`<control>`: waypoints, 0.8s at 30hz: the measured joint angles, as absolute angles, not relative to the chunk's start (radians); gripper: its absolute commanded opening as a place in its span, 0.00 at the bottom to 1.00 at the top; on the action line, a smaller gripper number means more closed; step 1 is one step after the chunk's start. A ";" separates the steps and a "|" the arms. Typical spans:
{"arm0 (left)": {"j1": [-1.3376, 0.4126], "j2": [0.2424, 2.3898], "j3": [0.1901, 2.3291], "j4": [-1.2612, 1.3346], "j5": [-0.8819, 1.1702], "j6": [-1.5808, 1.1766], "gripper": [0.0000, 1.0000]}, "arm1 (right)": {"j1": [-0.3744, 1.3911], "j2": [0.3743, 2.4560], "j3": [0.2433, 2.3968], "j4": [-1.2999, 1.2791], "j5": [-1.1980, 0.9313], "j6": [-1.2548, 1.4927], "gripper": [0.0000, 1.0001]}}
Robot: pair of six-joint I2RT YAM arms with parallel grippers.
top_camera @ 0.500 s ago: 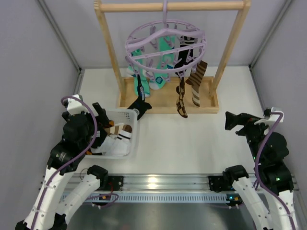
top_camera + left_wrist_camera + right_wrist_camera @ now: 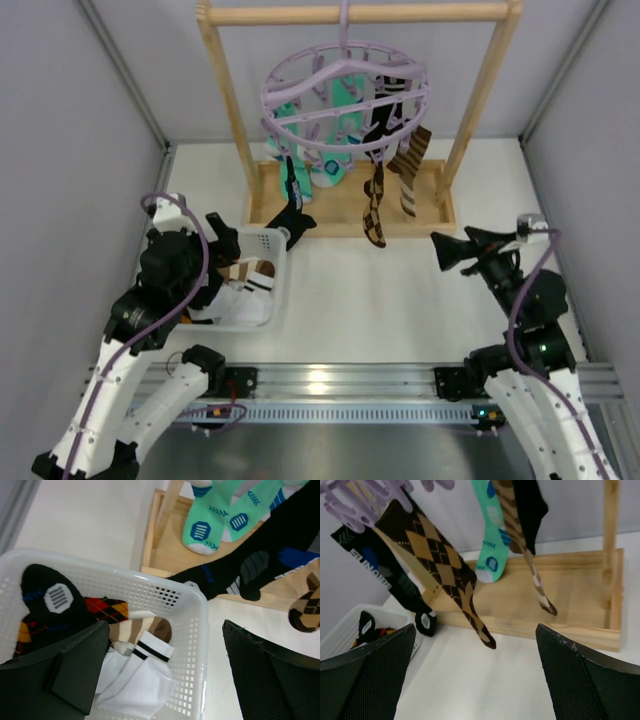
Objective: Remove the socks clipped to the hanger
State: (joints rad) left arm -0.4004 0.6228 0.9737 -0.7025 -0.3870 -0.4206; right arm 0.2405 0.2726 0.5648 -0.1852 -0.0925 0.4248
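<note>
The lavender hanger (image 2: 345,100) hangs from the wooden rack's top bar. Clipped to it are mint-teal socks (image 2: 330,172), a black sock (image 2: 293,212), a brown argyle sock (image 2: 375,212) and a brown striped sock (image 2: 410,172). My left gripper (image 2: 228,247) is open and empty above the white basket (image 2: 272,290); the left wrist view (image 2: 165,675) shows the black sock (image 2: 250,570) and the mint socks (image 2: 220,520) ahead. My right gripper (image 2: 452,250) is open and empty, high above the table, to the right of the argyle sock (image 2: 445,565), which hangs ahead in the right wrist view (image 2: 475,675).
The wooden rack (image 2: 445,215) has a flat base tray and two uprights. The basket holds loose socks: white with black bands, brown striped, red argyle, black. Grey walls close in both sides.
My right arm has swung left and forward toward the rack. My left arm has shifted slightly right over the basket. The argyle sock has swayed a little.
</note>
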 measured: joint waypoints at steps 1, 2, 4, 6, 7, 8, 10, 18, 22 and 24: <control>-0.400 0.633 0.974 -0.702 -0.365 -0.434 0.98 | 0.241 0.317 0.553 -0.141 -0.143 0.426 0.99; -0.400 0.642 0.974 -0.701 -0.345 -0.445 0.98 | 0.241 0.368 0.544 -0.102 -0.187 0.425 0.99; -0.400 0.662 0.972 -0.692 -0.294 -0.469 0.98 | 0.245 0.476 0.528 -0.027 -0.247 0.418 0.99; -0.400 0.682 0.960 -0.672 -0.235 -0.498 0.98 | 0.267 0.564 0.520 0.022 -0.266 0.397 0.99; -0.400 0.691 0.949 -0.659 -0.202 -0.512 0.98 | 0.286 0.615 0.518 0.049 -0.268 0.383 0.99; -0.400 0.700 0.936 -0.645 -0.168 -0.527 0.98 | 0.319 0.669 0.518 0.077 -0.253 0.359 0.99; -0.400 0.719 0.912 -0.625 -0.113 -0.553 0.98 | 0.376 0.752 0.518 0.112 -0.237 0.320 0.98; -0.401 0.749 0.850 -0.590 -0.034 -0.623 0.98 | 0.536 1.105 0.567 0.282 -0.148 0.140 0.94; -0.402 0.728 0.846 -0.577 -0.021 -0.627 0.98 | 0.537 1.223 0.599 0.367 -0.116 0.079 0.74; -0.403 0.717 0.842 -0.575 -0.012 -0.626 0.98 | 0.538 1.273 0.617 0.405 -0.115 0.052 0.50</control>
